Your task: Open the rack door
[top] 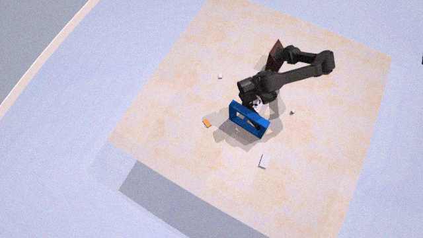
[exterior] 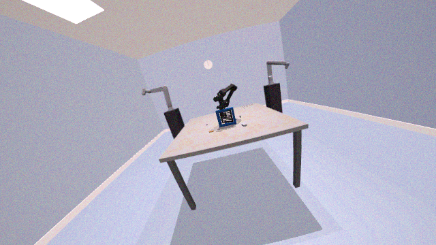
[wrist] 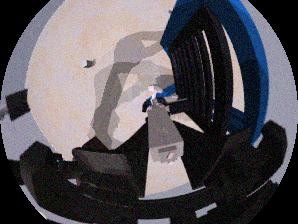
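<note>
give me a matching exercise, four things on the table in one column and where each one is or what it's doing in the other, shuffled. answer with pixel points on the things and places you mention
1. blue frame (top: pixel 249 113) (exterior: pixel 218 119)
2. orange block (top: pixel 207 123) (exterior: pixel 211 131)
3. gripper (wrist: pixel 160 124)
4. white block (top: pixel 264 161)

A. lying flat, nearest the bottom edge of the top picture among the loose things
B. shut on the door's handle
C. standing upright, with the arm reaching over it
D. lying flat, left of the frame in the top picture

Pairs: 1-C, 2-D, 3-B, 4-A
</note>
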{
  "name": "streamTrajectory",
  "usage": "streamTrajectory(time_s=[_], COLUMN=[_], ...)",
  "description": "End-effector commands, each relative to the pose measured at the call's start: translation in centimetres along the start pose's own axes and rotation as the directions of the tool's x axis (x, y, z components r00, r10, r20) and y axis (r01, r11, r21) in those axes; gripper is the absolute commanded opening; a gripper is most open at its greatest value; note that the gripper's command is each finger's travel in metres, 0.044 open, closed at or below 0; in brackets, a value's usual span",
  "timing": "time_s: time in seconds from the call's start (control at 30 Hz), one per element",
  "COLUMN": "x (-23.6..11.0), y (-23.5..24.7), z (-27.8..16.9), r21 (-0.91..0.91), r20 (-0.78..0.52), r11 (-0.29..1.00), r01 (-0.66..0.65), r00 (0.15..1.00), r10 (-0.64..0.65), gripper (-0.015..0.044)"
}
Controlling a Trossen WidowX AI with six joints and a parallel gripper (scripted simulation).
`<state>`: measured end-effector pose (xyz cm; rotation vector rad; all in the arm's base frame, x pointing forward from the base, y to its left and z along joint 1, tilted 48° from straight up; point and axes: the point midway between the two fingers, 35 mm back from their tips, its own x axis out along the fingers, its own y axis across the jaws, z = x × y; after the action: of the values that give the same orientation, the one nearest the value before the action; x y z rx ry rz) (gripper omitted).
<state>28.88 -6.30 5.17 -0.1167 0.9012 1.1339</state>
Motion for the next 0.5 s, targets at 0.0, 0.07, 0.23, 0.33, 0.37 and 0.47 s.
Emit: streamTrajectory(time_s=[0.0, 0.07, 0.23, 0.33, 0.37, 0.47], x=[0.0, 0.0, 0.0, 0.0, 0.0, 0.0], y=[0.8, 1.2, 2.2, 2.8, 2.9, 3.5], z=[0.3, 0.5, 0.9, 1.2, 1.3, 1.6], r21=[0.09, 0.125, 0.208, 0.256, 0.271, 0.318], r20=[0.006, 0.006, 0.007, 0.007, 0.007, 0.007], r11=[0.996, 0.992, 0.978, 0.967, 0.963, 0.948], r01=[0.004, 0.004, 0.003, 0.002, 0.002, 0.001], r00=[1.0, 1.0, 1.0, 1.0, 1.0, 1.0], r10=[-0.005, -0.005, -0.004, -0.004, -0.004, -0.004], gripper=[0.002, 0.002, 0.002, 0.002, 0.002, 0.002])
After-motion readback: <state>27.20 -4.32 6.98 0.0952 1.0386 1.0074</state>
